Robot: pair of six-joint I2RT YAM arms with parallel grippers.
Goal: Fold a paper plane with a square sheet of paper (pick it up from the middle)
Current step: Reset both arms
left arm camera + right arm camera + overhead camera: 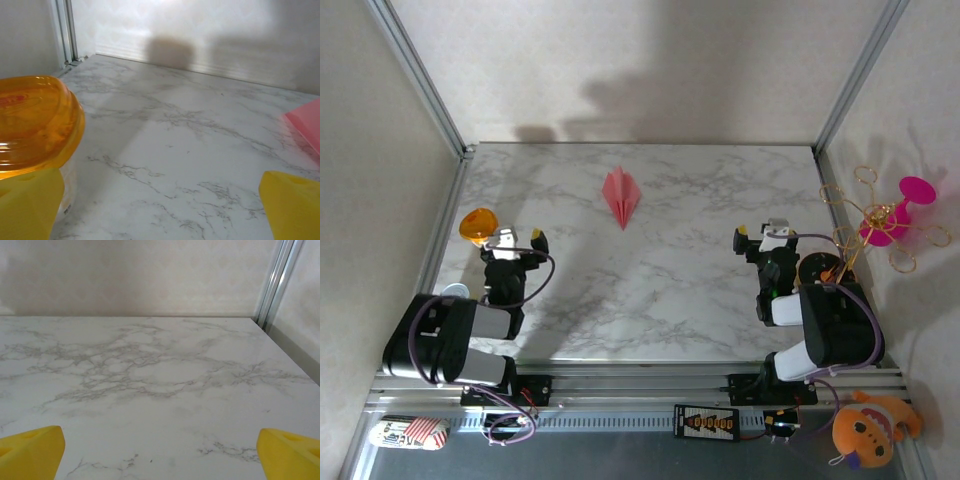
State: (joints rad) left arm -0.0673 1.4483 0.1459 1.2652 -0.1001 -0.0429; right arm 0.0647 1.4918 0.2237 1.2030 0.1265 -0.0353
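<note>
Paper plane (621, 196) sits folded nr worktop's (650, 290) far edge, left hand (521, 240) & right hand (761, 236) released, empty; risk: left hand, if swung, knocks orange-lidded jar (477, 226) just beside it.

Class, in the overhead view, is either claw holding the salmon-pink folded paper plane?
No, the salmon-pink folded paper plane lies alone on the white marble table, well apart from the open left claw and right claw.
</note>
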